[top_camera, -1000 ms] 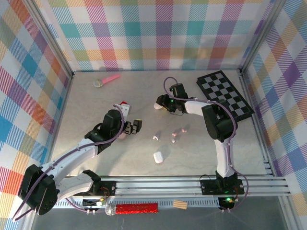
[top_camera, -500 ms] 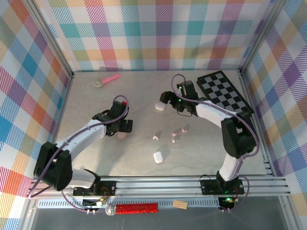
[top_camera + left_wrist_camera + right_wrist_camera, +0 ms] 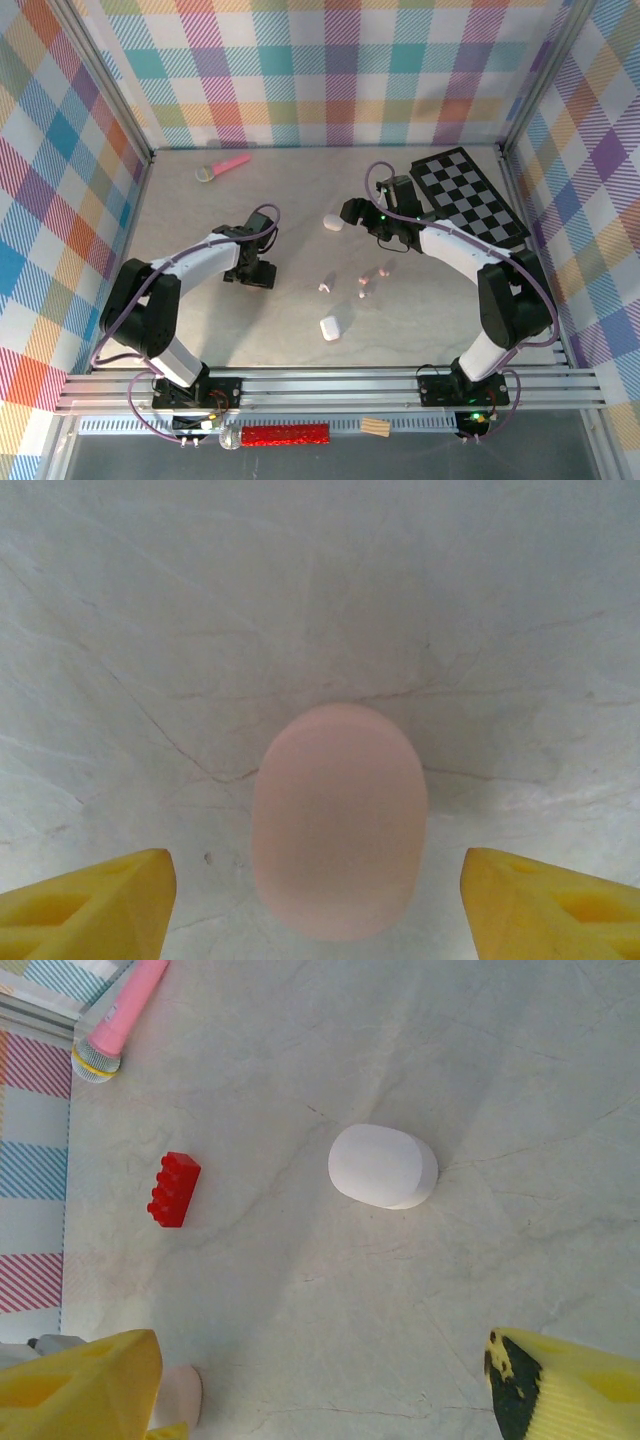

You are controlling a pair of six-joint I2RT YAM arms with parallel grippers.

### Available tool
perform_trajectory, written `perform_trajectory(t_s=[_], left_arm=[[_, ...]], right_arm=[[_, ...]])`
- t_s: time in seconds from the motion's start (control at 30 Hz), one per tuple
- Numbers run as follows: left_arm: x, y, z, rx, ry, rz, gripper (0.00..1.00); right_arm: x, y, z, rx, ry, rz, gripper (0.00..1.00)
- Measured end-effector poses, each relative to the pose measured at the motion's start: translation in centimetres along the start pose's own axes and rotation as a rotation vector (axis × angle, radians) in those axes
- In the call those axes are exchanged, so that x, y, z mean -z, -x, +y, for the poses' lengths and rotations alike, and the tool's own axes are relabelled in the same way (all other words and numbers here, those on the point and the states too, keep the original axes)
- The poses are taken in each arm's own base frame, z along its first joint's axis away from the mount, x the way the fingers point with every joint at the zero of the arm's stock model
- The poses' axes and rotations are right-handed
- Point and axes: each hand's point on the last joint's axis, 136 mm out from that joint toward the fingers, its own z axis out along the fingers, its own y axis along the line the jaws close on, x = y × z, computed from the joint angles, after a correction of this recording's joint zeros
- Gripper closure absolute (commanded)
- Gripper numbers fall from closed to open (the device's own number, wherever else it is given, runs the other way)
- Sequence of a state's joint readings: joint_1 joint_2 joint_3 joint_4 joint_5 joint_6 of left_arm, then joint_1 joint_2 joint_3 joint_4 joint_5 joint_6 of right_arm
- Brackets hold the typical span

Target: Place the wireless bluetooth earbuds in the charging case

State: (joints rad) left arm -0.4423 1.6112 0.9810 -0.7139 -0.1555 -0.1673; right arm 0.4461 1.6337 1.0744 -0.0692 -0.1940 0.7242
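A closed pink pebble-shaped case (image 3: pixel 340 820) lies on the table between the yellow fingers (image 3: pixel 90 900) of my left gripper (image 3: pixel 315 910), which is open with a gap on each side. Seen from above, that gripper (image 3: pixel 252 272) points down at the left centre of the table. A closed white case (image 3: pixel 333 222) lies just left of my open, empty right gripper (image 3: pixel 352 212); in the right wrist view the white case (image 3: pixel 383 1166) is ahead of that gripper (image 3: pixel 320 1390). Two white earbuds (image 3: pixel 324 287) and two pink earbuds (image 3: pixel 363 290) (image 3: pixel 380 271) lie loose mid-table. A second white case (image 3: pixel 329 328) sits nearer the front.
A black and white checkerboard (image 3: pixel 468 196) lies at the back right. A pink toy microphone (image 3: pixel 222 166) is at the back left. A red brick (image 3: pixel 174 1189) sits left of the white case. Plaid walls close the table in on three sides.
My left gripper has swung in over the pink case, and its jaws have narrowed around it. The right gripper has drawn back to the right from the white case and opened wider.
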Motion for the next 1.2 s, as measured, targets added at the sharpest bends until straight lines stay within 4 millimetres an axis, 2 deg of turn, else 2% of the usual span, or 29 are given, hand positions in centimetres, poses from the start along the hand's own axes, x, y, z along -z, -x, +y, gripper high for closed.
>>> perform_trajectory(t_s=[0.17,0.27,0.37,0.53,0.6,0.77,1.0,1.2], left_arm=[[-0.7,-0.7,-0.2,-0.01,-0.002,0.04,0.47],[-0.9,-0.8,-0.3,-0.009,-0.007,0.047,0.49],[-0.9,-0.8,-0.4,-0.011,-0.011,0.049,0.57],[-0.8,-0.7,-0.4,-0.009,-0.012,0.047,0.6],[-0.8,-0.6,-0.4,-0.009,-0.013,0.041,0.63],[-0.6,0.6,-0.7,0.001,-0.029,-0.013,0.64],[2.1,3.2,-1.6,0.008,-0.105,-0.191,0.63],[4.2,4.3,-4.4,-0.083,-0.228,-0.338,0.62]], right_arm=[[0.0,0.0,0.0,0.0,0.001,0.0,0.17],[0.0,0.0,0.0,0.0,0.001,0.0,0.17],[0.0,0.0,0.0,0.0,0.001,0.0,0.17],[0.6,0.2,0.5,0.001,0.014,-0.01,0.17],[1.4,0.2,1.0,0.007,0.029,-0.019,0.17],[3.2,0.3,2.3,0.024,0.069,-0.033,0.18],[4.5,-0.7,3.8,0.037,0.139,0.014,0.18],[4.4,-2.8,4.5,0.021,0.198,0.13,0.19]])
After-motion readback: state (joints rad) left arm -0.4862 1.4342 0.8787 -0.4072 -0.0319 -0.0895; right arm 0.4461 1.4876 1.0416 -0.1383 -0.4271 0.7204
